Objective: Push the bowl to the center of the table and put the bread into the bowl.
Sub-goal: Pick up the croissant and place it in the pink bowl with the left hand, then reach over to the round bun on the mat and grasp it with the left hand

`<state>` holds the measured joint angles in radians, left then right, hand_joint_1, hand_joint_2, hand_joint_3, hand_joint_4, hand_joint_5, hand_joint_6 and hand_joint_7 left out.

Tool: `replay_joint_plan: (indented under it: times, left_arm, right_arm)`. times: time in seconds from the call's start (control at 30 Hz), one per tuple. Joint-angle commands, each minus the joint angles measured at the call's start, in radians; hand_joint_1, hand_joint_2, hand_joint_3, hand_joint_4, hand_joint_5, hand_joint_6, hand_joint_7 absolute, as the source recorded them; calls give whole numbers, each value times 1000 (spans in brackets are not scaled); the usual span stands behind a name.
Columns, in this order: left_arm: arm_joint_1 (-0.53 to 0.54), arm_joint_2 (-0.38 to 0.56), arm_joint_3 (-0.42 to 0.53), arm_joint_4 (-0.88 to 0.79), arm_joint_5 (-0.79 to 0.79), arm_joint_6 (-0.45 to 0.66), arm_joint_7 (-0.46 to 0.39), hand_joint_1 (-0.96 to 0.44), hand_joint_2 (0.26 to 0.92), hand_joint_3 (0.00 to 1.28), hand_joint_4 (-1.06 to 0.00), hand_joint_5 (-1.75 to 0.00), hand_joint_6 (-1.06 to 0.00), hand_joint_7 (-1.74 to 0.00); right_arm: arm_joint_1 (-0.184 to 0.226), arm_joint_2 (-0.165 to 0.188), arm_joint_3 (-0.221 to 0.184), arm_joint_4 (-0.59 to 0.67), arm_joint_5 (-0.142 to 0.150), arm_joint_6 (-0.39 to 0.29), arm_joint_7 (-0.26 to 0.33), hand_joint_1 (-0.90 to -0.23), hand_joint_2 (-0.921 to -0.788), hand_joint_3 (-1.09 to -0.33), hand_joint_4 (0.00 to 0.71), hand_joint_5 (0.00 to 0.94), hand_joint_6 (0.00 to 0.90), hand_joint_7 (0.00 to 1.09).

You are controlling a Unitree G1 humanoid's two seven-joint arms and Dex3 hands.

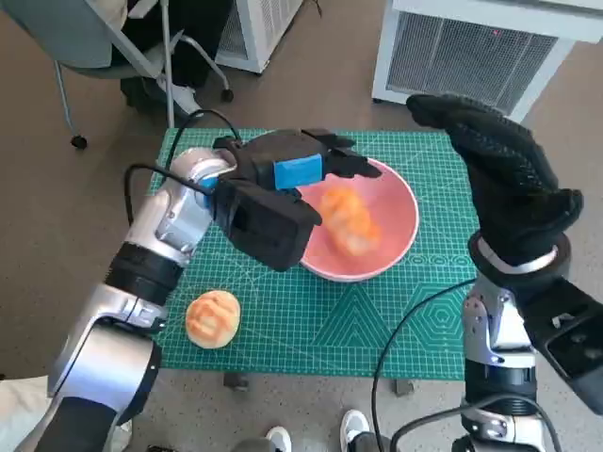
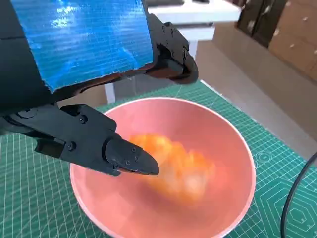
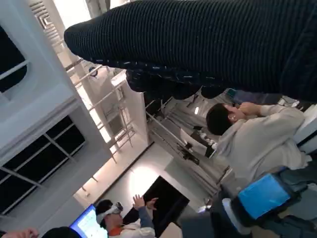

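Observation:
A pink bowl (image 1: 403,200) sits on the green cutting mat (image 1: 377,325), right of the mat's middle. An orange bread roll (image 1: 350,222) lies inside it, blurred in both views. My left hand (image 1: 294,175) hovers over the bowl's far-left rim with its fingers apart and nothing in them. In the left wrist view the bread (image 2: 181,168) lies in the bowl (image 2: 240,148) beneath the left hand (image 2: 84,47). A second bread roll (image 1: 213,319) rests on the mat near its front left corner. My right hand (image 1: 504,179) is raised at the right, clear of the bowl, holding nothing.
White ventilated units (image 1: 471,47) stand beyond the table's far edge, and a chair (image 1: 104,47) at the far left. Shoes (image 1: 356,428) show at the front edge. Black cables trail off both forearms. The right wrist view shows the glove (image 3: 208,44) and people (image 3: 257,144) in the room.

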<state>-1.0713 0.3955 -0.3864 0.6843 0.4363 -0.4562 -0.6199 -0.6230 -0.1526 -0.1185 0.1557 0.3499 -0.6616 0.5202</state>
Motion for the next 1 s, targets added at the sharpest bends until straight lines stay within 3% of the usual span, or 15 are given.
replay_joint_plan:
  times: [0.03,0.3,0.57,1.0]
  left_arm:
    - [54,68,47,-129,-42,-7,-22,-186,853,0,-86,-2,-325,-36]
    - [214,204,156,-391,-186,-8,-114,-201,851,1,-107,-8,-340,-36]
    - [439,355,280,-562,-320,-61,-159,-236,862,5,-156,-21,-343,-37]
    - [810,534,448,-810,-324,0,-176,-236,835,1,-240,-21,-410,-68]
  right_arm:
    - [24,1,3,-7,-7,1,-11,-563,-921,-786,-1,476,-1,730]
    - [39,7,12,-33,-10,4,-25,-567,-921,-780,-1,489,-1,733]
    - [46,8,17,-43,-7,6,-30,-566,-921,-779,-1,503,-1,735]
    - [40,10,25,-33,8,23,-24,-571,-921,-771,-1,499,-1,731]
